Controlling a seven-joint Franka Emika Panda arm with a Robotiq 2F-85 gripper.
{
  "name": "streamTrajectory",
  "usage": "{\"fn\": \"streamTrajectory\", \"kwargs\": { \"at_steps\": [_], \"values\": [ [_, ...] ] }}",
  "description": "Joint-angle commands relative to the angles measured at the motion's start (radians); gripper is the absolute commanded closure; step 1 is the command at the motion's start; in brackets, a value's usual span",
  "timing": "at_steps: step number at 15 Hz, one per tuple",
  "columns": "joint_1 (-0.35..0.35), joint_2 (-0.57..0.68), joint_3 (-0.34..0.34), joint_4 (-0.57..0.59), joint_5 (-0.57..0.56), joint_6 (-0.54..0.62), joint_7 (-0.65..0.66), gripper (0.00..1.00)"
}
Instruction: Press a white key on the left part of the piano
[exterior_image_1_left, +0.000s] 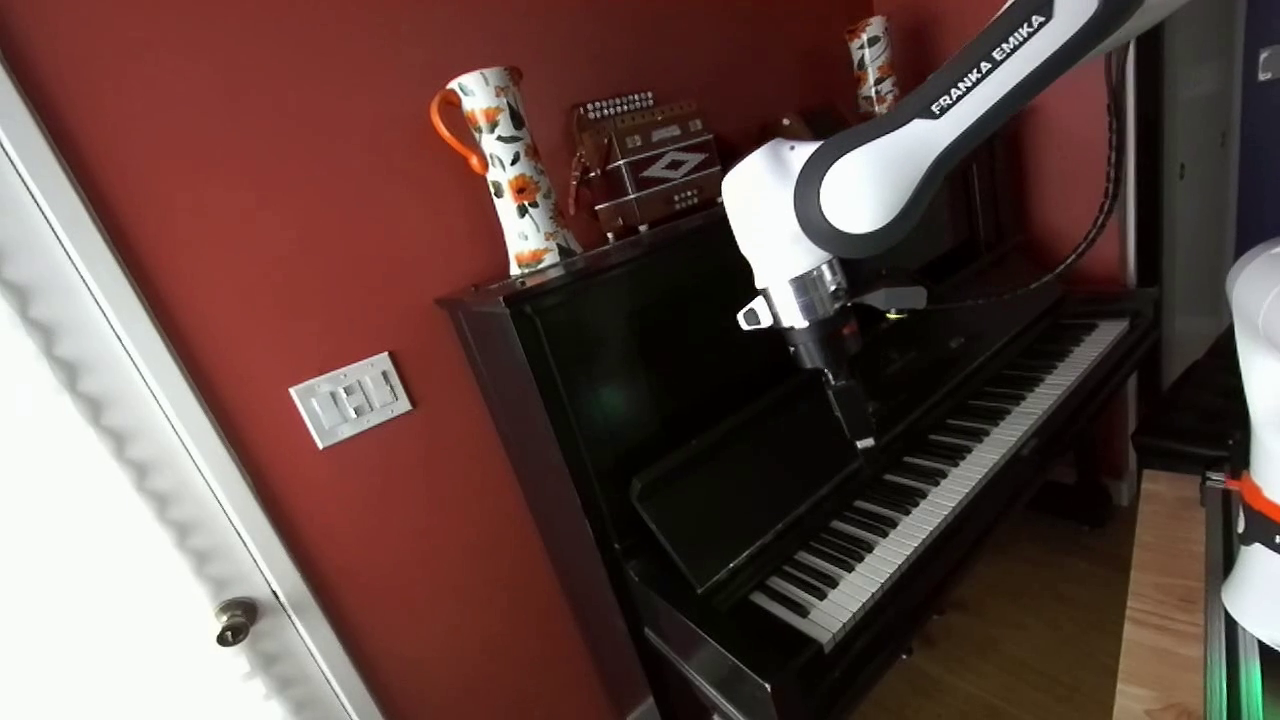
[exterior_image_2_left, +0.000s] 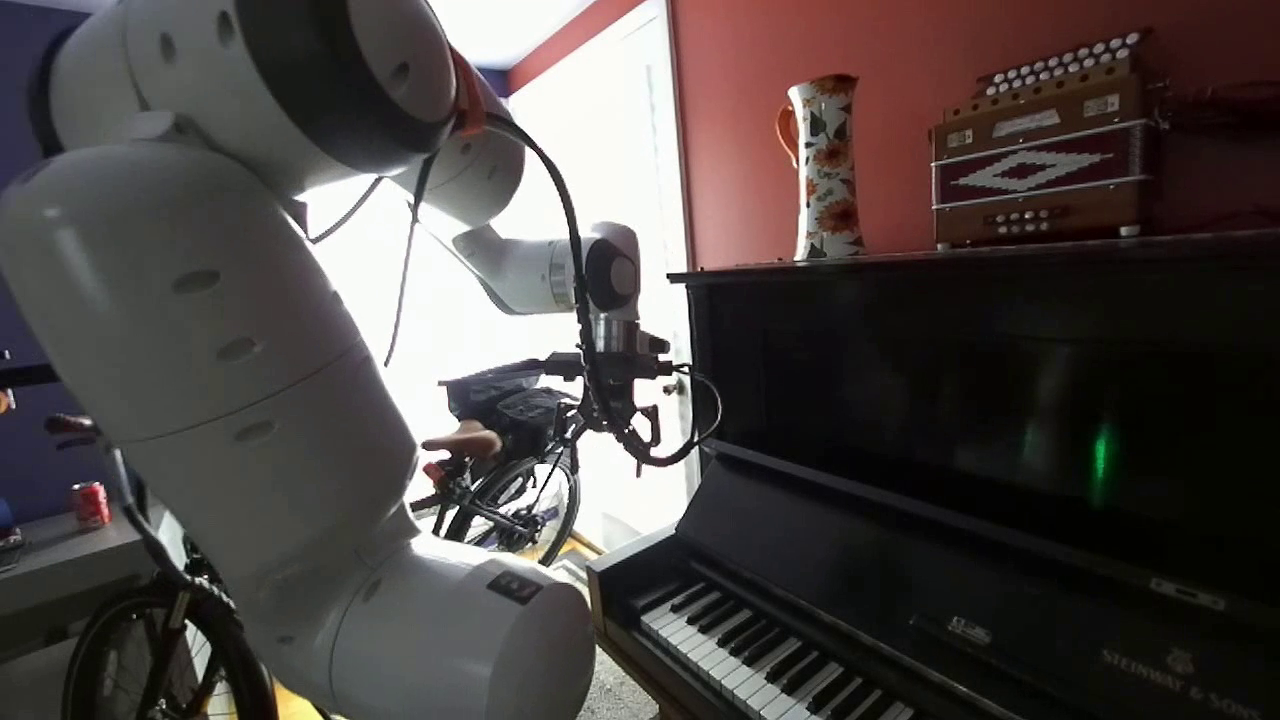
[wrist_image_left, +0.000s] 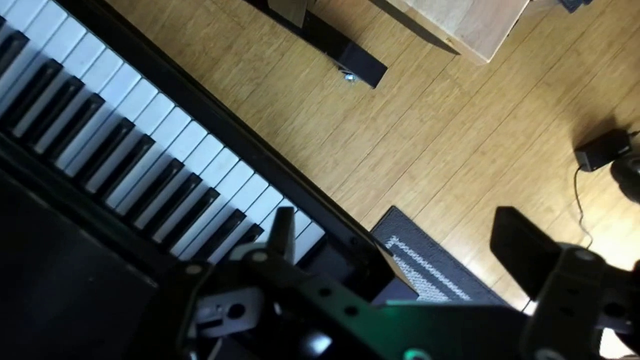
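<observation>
Hand (wrist_image_left: 397, 234) spread, perhaps partly over piano (exterior_image_1_left: 740, 480), pitcher (exterior_image_1_left: 513, 170), accordion (exterior_image_1_left: 660, 165) atop

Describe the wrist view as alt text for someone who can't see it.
Piano keys slant from the upper left to just below centre, where one finger of the wide-open jaws overlaps the last few in the picture. To their right, a mat and a corded black box lie on a wood floor.
</observation>
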Motion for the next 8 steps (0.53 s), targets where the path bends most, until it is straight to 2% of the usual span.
{"fn": "streamTrajectory", "kwargs": {
  "at_steps": [1,6,8],
  "values": [
    [0.001,0.021,0.004,0.005,0.006,0.001,-0.017,0.00],
    [0.002,0.045,0.005,0.017,0.010,0.001,-0.037,0.00],
    [-0.005,0.085,0.009,0.003,0.019,0.030,0.010,0.00]
  ]
}}
